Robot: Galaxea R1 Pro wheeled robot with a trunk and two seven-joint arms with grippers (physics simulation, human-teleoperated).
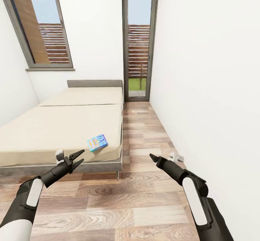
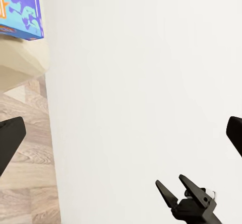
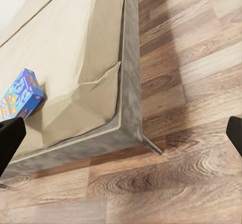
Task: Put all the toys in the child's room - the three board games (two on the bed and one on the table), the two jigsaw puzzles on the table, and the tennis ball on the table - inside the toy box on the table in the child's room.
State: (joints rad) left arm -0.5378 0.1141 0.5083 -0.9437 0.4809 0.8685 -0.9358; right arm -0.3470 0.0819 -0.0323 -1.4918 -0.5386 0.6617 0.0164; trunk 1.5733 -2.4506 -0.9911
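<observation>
We're parked at the foot of the bed [image 1: 54, 132] with the left gripper [image 1: 77, 159] and right gripper [image 1: 153, 158] both spread and empty, since the blue board game [image 1: 97, 142] sits on its near right corner.

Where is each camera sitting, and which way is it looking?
Head view: up on the robot's head, looking forward and down at the bed, the blue board game and the floor; left pincer, right pincer and both arms show.
Left wrist view: on the left arm, facing the white wall; the right pincer shows.
Right wrist view: on the right arm, looking down at the bed corner.
All three share the blue board game.
</observation>
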